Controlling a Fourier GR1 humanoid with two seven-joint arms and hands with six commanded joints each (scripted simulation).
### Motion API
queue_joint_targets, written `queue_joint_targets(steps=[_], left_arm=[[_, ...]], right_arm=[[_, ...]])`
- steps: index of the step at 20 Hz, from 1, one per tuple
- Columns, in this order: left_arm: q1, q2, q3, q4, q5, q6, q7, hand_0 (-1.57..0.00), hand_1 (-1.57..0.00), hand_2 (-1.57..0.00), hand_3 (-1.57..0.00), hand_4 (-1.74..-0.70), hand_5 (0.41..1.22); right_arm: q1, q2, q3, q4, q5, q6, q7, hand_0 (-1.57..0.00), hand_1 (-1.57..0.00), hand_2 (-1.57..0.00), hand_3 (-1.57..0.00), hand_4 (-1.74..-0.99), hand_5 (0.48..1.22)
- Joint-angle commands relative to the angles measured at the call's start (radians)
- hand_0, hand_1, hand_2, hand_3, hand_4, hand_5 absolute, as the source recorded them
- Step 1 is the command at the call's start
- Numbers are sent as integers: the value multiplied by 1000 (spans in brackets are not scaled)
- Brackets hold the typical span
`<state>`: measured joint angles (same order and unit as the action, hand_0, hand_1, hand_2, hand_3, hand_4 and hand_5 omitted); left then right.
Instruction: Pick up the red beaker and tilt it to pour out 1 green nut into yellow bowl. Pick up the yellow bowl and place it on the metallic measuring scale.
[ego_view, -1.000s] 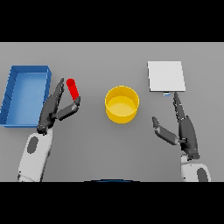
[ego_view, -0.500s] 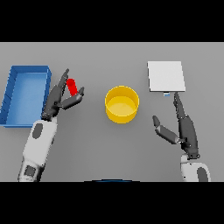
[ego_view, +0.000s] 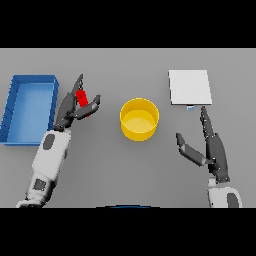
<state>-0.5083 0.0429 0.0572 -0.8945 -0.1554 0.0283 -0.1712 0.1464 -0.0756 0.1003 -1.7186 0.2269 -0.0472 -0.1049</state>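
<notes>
The red beaker (ego_view: 82, 97) stands on the table left of centre, between the fingers and thumb of my left hand (ego_view: 69, 111). The fingers are still straight along its far side and the thumb reaches past its near side, so the hand is open around it. The yellow bowl (ego_view: 139, 119) sits at the middle of the table, to the right of the beaker; I cannot make out any nut. The metallic measuring scale (ego_view: 189, 87), a pale square plate, lies at the back right. My right hand (ego_view: 214, 152) rests open below the scale, right of the bowl.
A blue bin (ego_view: 30, 106) stands at the left edge, just beyond my left forearm. The grey table (ego_view: 130, 175) spreads in front of the bowl between both arms.
My left hand has moved forward and up to the red beaker, bringing fingers and thumb around it. The right hand, bowl and scale have not moved.
</notes>
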Motion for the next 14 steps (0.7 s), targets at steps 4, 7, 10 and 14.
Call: queue_joint_targets(steps=[4, 7, 10, 14], left_arm=[[-35, -17, 44, 46, 31, 30, -1, -441, -481, -523, -547, -1448, 871], [-64, -18, 27, 83, -4, 49, -16, -989, -1013, -1034, -926, -1575, 1042], [-63, -14, 3, 83, -21, 40, -32, -1273, -1285, -1296, -1189, -1544, 1129], [-73, -25, 22, 81, -1, 60, -14, -1449, -1454, -1458, -1414, -1590, 1151]], right_arm=[[-19, 6, 7, 9, 14, -8, 13, 1, 1, 1, 1, -1257, 645], [-15, -3, -5, -2, -1, -3, 14, 1, 1, 1, 1, -1254, 645], [-6, 1, -7, 6, -7, -3, 3, 1, 1, 1, 1, -1254, 644], [6, -4, -13, -12, -20, 3, 7, 1, 1, 1, 1, -1257, 643]])
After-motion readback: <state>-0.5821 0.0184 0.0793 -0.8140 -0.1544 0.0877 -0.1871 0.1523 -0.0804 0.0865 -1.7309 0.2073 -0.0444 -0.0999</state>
